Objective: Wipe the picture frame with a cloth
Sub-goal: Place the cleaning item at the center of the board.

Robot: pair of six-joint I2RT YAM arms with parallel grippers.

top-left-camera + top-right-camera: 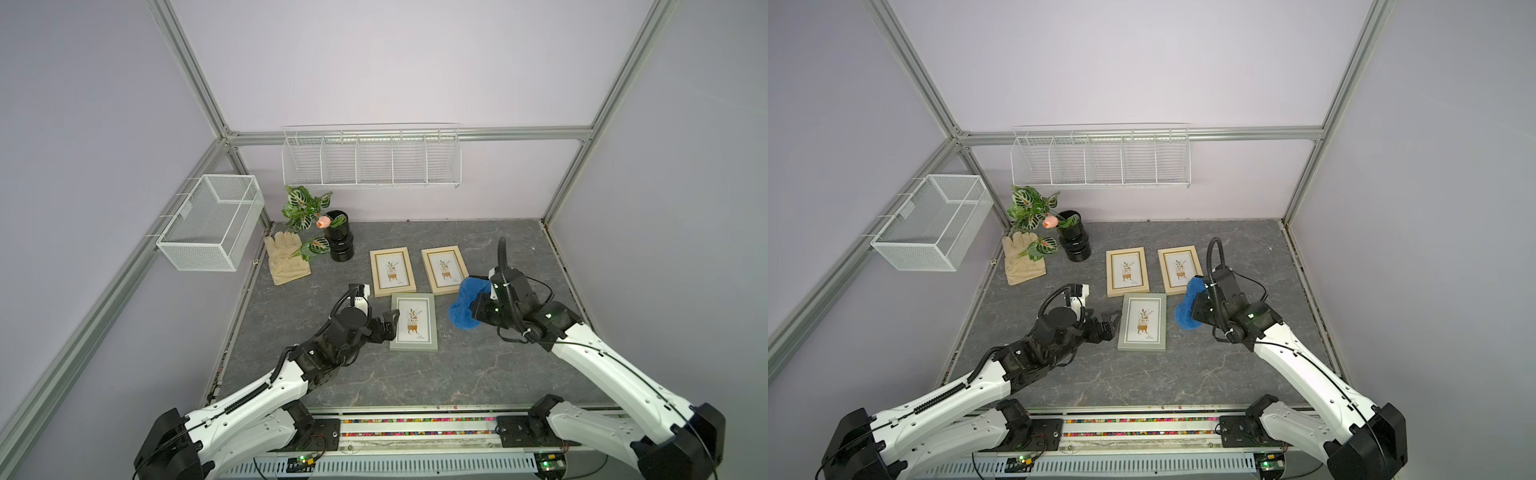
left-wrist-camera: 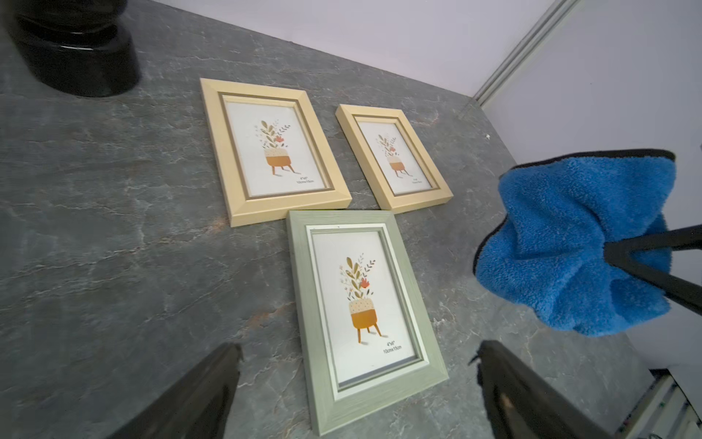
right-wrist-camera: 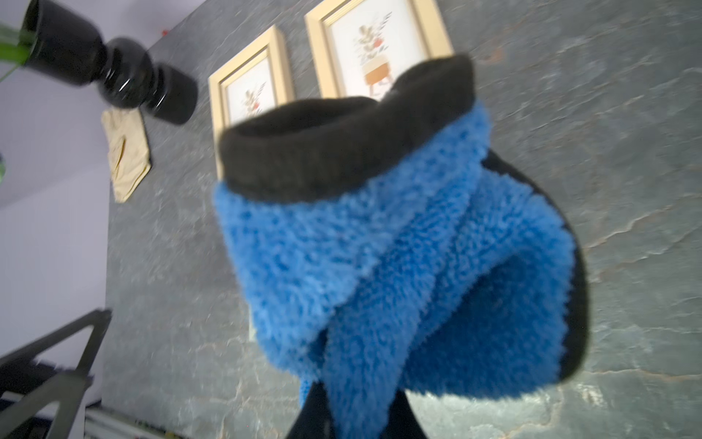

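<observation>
Three picture frames lie flat on the grey table. Two are beige (image 1: 392, 272) (image 1: 444, 269); the grey-green frame (image 1: 414, 322) (image 2: 364, 315) lies nearest me. My left gripper (image 1: 388, 326) (image 2: 357, 347) is open and well above the table at that frame's left edge, its jaws wide with nothing held. The plush blue cloth (image 1: 463, 307) (image 2: 569, 235) (image 3: 380, 247) with a black edge hangs bunched above the table, just right of the grey-green frame. My right gripper (image 3: 359, 395) is shut on the cloth, and its fingers (image 2: 645, 247) pinch a fold.
A black vase with a leafy plant (image 1: 340, 241) and a beige glove (image 1: 286, 257) sit at the back left of the table (image 1: 332, 374). A white mesh basket (image 1: 212, 222) hangs on the left wall. A wire shelf (image 1: 372, 158) hangs on the back wall.
</observation>
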